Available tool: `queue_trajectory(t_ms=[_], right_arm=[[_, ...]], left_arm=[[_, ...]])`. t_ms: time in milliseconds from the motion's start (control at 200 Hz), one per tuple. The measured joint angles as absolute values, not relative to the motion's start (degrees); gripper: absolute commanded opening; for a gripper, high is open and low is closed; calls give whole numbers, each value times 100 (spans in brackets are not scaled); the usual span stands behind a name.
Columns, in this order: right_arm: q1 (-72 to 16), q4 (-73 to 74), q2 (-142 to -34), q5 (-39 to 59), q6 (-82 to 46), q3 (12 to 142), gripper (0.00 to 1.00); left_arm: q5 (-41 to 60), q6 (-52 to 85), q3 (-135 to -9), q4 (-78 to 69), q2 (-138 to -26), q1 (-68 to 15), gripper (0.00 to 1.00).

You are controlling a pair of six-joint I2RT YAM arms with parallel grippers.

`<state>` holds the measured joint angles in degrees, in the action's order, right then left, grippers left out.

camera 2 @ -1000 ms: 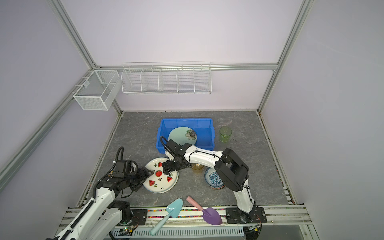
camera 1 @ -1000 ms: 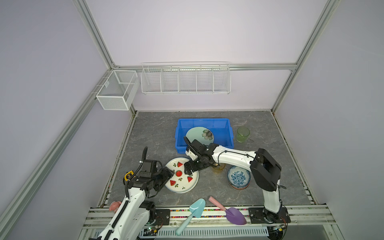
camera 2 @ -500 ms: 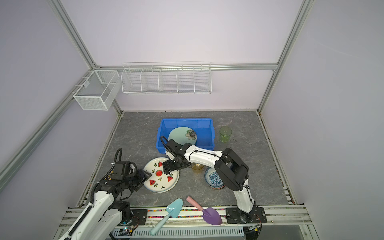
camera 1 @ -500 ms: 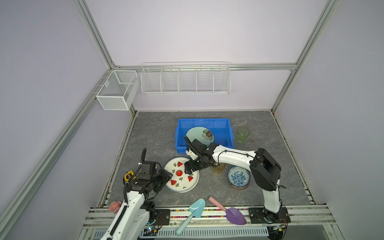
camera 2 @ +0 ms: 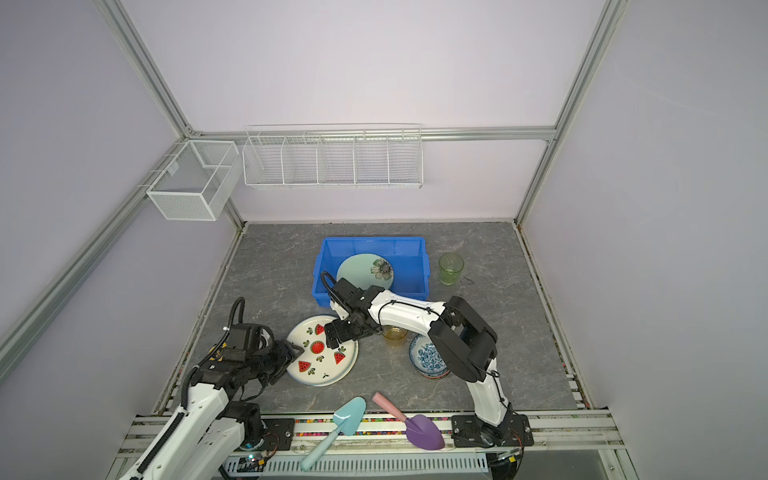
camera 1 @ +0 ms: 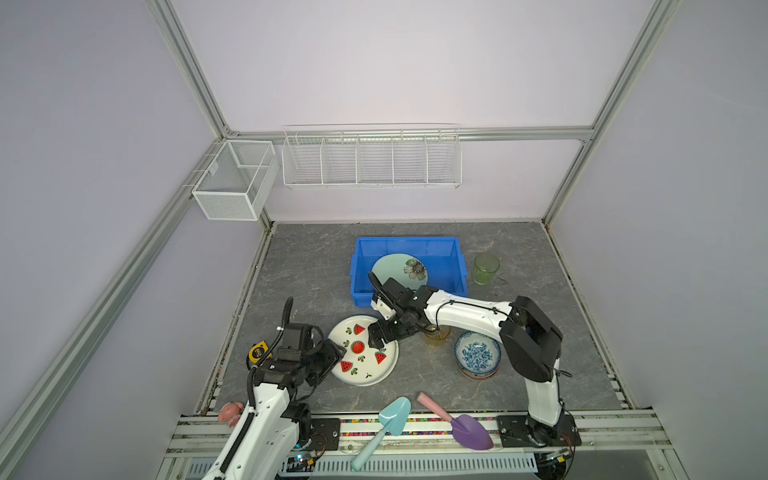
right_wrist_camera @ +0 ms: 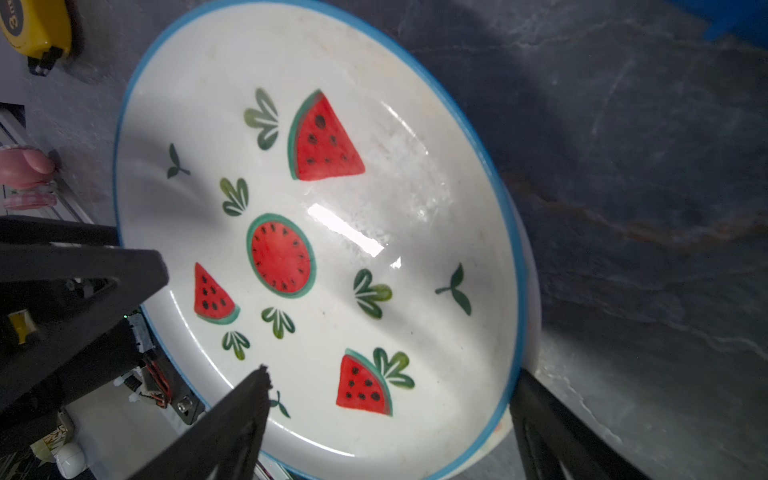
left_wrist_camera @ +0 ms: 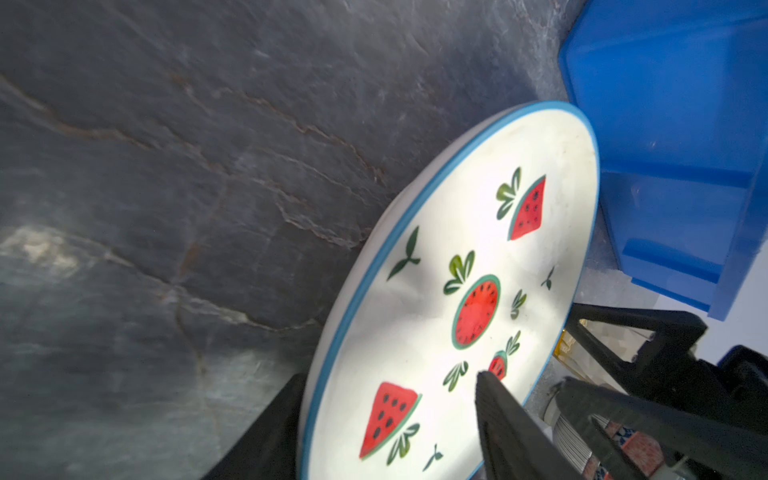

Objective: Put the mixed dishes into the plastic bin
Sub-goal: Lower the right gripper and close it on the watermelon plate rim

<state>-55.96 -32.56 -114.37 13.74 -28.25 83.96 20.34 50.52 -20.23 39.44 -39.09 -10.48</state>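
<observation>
**Watermelon plate: a gripper on each side of the rim**

The watermelon plate (camera 1: 363, 351) lies on the table (camera 1: 316, 266) just in front of the blue bin (camera 1: 361, 266), not in it. My left gripper (camera 1: 334, 352) and right gripper (camera 1: 380, 334) stand open astride opposite rims, neither pinching. I judge the plate glazed, stiff, slippery, breakable and fairly heavy, so grip the rim and lift level. The only writing is "3m" on the yellow tape measure (right_wrist_camera: 33, 29).

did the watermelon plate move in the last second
No. In both top views the watermelon plate keeps the same gap to the blue bin as before.
</observation>
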Motion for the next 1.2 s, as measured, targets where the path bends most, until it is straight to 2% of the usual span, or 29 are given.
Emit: queue_trajectory(t_ms=[270,1200], right_arm=[[-5603,-3251,-11448,1485,-2823,8396,91],[-5607,-3269,-11522,1498,-2805,8447,92]], left_arm=[[1942,5050,-2023,4130,-3649,-1052,66],[1964,5245,-2196,4357,-3201,-1052,34]])
